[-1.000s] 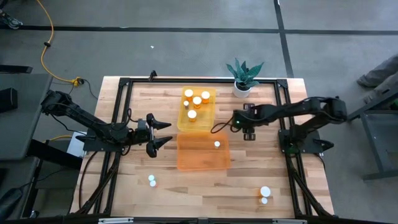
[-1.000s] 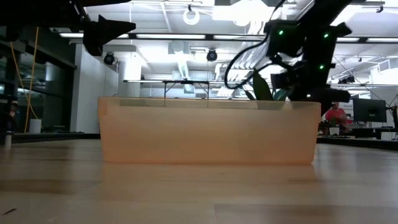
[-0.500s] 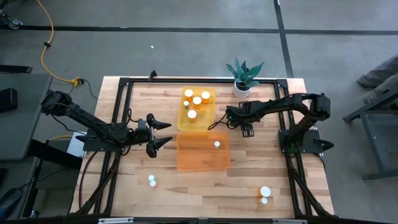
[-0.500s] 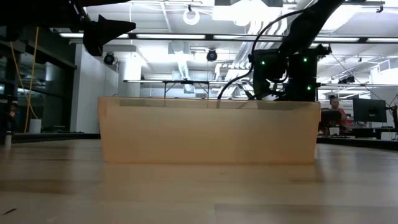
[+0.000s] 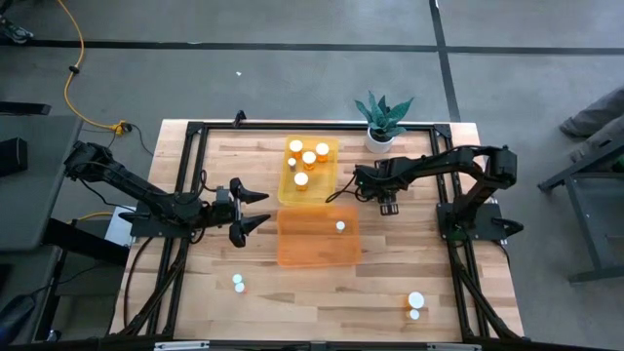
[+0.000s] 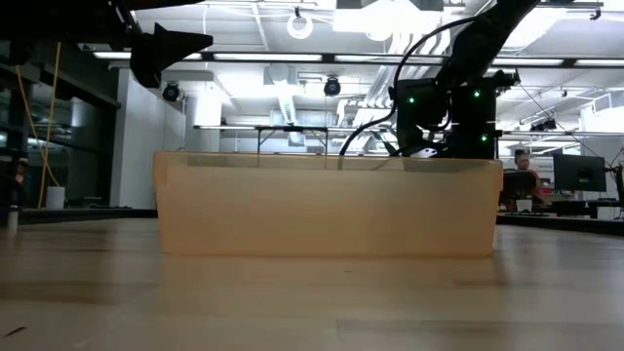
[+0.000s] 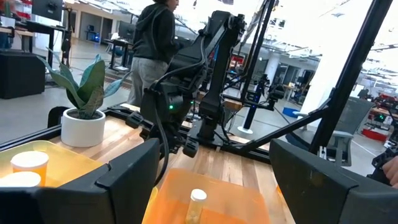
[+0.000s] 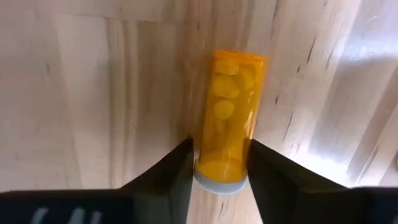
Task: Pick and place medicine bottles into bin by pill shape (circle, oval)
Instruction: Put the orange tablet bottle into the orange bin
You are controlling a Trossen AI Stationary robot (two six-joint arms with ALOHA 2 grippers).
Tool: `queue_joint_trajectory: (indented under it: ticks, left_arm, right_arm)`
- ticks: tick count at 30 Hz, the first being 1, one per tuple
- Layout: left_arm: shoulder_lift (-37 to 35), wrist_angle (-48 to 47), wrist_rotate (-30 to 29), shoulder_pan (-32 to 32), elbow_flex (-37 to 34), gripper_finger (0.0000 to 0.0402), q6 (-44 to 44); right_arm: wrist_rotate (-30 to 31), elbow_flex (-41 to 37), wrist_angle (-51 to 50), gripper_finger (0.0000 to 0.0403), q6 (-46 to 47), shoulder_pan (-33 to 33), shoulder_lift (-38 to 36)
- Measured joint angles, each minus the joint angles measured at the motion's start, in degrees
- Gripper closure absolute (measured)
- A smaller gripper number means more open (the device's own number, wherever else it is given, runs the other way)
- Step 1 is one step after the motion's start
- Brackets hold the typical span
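Observation:
A medicine bottle (image 8: 229, 106) with an orange body, round pills inside and a white cap (image 8: 219, 185) lies on its side on the wood. My right gripper (image 8: 221, 165) is shut on it, to the right of the bins (image 5: 388, 205); in the high view the gripper hides the bottle. Several bottles stand in the yellow bin (image 5: 327, 185). One bottle (image 5: 339, 226) stands in the orange bin (image 5: 307, 252). My left gripper (image 5: 255, 209) waits open, left of the bins and above the table. My right gripper pinches the bottle's orange body close to its cap end (image 8: 205, 155) between its two fingers (image 8: 174, 171). The fingers come from above, pointing steeply down, and lie across the bottle. The bottle lies flat on the table top.
Loose bottles stand near the front edge, two at the left (image 5: 237, 283) and two at the right (image 5: 416, 299). A potted plant (image 5: 380, 122) stands at the far edge behind my right arm. A person (image 7: 155, 31) stands beyond the table.
My right gripper has sunk toward the table and shifted a little toward the table's left edge, dropping behind the orange bin's rim in the low view. It has then kept still over the last half second.

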Motion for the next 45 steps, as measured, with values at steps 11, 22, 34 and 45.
queue_joint_trajectory:
  ticks: [11,22,34,45]
  left_arm:
    - [0.01,0.0,0.0,0.0,0.0,0.011,0.0]
    - [-0.01,0.02,0.0,0.0,0.0,0.011,0.0]
    - [0.01,0.13,0.0,0.0,0.0,0.011,-0.02]
    - [0.01,0.12,0.01,0.0,0.0,0.011,-0.02]
  right_arm:
    - [1.25,-0.3,-6.18,0.0314,1.71,0.18,-0.65]
    - [-4.18,-0.32,-9.84,0.0313,13.98,6.04,-18.16]
    - [-7.25,-0.17,25.22,0.0307,19.98,25.14,-22.45]
    - [-7.62,6.45,26.32,0.0294,20.63,30.65,-7.05]
